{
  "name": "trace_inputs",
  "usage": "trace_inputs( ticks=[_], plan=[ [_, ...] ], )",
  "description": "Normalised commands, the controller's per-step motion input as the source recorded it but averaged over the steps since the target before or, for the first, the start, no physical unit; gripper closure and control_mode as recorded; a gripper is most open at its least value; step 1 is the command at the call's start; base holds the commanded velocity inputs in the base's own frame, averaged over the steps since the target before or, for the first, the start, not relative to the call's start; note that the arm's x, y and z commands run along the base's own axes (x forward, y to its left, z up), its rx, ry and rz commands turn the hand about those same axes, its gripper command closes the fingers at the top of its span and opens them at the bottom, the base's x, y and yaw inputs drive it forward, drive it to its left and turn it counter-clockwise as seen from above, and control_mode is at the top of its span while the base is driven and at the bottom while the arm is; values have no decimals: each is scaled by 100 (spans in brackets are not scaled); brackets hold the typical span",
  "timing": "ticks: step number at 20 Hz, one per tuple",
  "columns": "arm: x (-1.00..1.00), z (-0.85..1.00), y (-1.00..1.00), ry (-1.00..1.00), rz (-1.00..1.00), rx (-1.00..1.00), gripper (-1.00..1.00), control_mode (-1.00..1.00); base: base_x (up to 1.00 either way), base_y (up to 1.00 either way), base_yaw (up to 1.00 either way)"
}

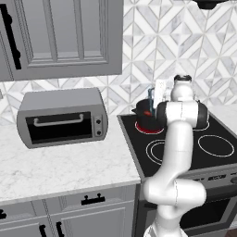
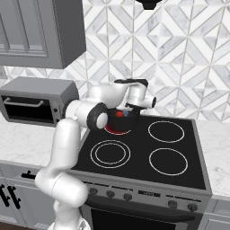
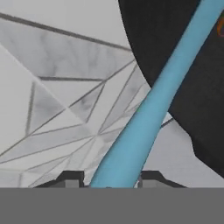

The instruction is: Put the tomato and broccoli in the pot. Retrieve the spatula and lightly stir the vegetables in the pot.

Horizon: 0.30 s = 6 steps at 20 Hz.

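Where end effector (image 3: 111,183) grips, smooth slim blue spatula (image 3: 153,105), round dark pot (image 3: 175,57)

No readable text, labels, brands or numbers anywhere in these views.

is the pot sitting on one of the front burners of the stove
No, the pot sits on the glowing red back burner at the stove's left rear, and both front rings lie bare.
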Motion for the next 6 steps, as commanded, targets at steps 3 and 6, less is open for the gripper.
trace_inputs(
  ticks=[3, 6],
  plan=[
    [-13, -3, 0, 9, 2, 23, 100, -100, 0, 0, 0],
    [-27, 0, 0, 9, 0, 3, 100, -100, 0, 0, 0]
  ],
)
